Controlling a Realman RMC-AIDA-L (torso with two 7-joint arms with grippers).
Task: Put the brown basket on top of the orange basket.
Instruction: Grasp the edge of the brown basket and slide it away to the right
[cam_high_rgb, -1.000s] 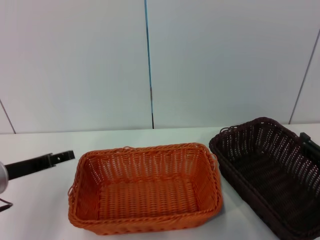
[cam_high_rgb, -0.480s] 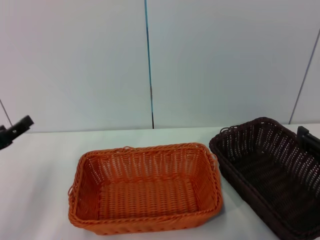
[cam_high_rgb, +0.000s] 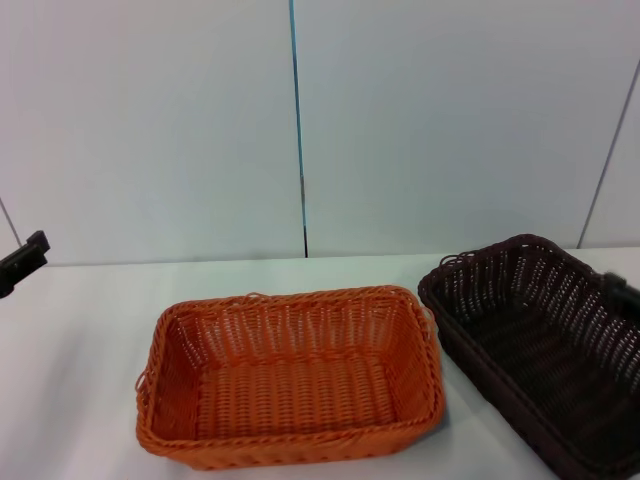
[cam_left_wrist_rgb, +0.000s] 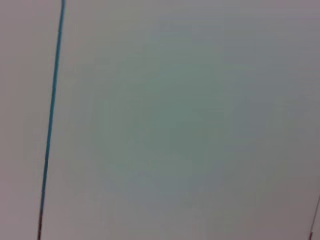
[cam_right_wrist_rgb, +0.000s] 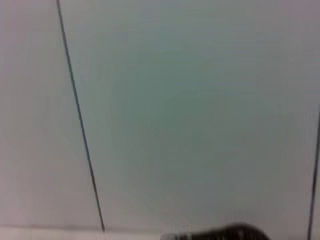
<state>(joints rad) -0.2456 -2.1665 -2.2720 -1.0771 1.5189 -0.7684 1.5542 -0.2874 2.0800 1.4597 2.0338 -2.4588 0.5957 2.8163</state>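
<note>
The dark brown woven rectangular basket (cam_high_rgb: 545, 345) sits on the white desk (cam_high_rgb: 80, 340), just right of the bright orange woven basket (cam_high_rgb: 290, 375). Likely light and stiff; I'd grip its braided rim. Whether either claw is open, I cannot tell.

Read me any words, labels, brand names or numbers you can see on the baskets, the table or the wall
None. The bright orange woven rectangular basket, the dark brown woven rectangular basket, the white table and the pale panelled wall carry no readable text, label or number in any view.
</note>
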